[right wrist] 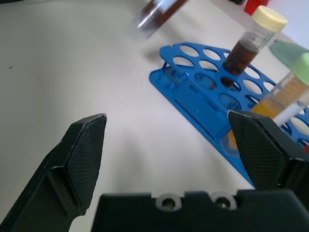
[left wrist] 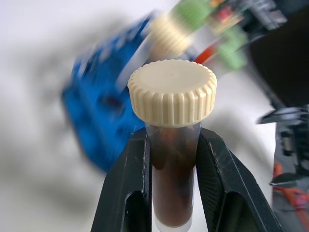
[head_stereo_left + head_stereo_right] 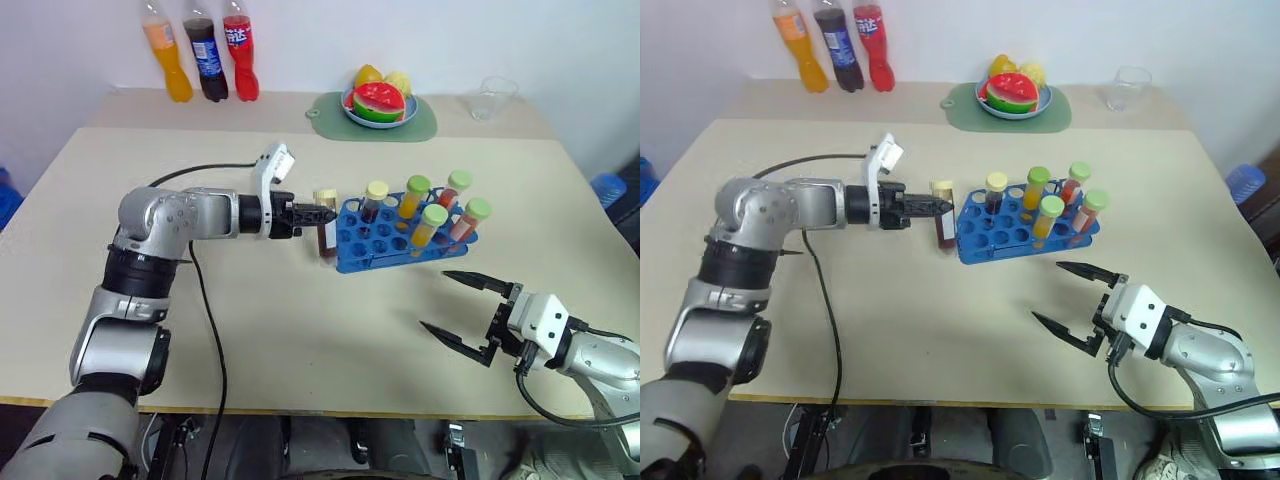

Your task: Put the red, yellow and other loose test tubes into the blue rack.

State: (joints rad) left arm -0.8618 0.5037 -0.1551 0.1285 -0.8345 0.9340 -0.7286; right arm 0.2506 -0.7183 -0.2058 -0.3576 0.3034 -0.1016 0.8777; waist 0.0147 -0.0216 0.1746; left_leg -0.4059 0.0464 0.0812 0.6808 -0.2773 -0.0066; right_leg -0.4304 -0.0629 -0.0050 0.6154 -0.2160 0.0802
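Left gripper (image 3: 318,216) clamped on clear brown-liquid tube with pale-yellow cap (image 3: 326,226), upright, just beside bright blue plastic rack (image 3: 372,245). Right gripper (image 3: 458,312) wide open, empty. Advice: centre tube over empty hole, lower vertically, then release.

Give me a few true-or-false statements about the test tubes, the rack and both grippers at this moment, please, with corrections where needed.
1. The left gripper is shut on a brown tube with a pale-yellow cap. True.
2. That brown tube already stands in a hole of the blue rack. False: it hangs just beside the rack's left end, held above the table.
3. The right gripper is open and holds nothing. True.
4. The blue rack stands empty. False: five capped tubes stand in it.
5. The right gripper rests on the green mat. False: it hovers near the table's front edge, in front of the rack.
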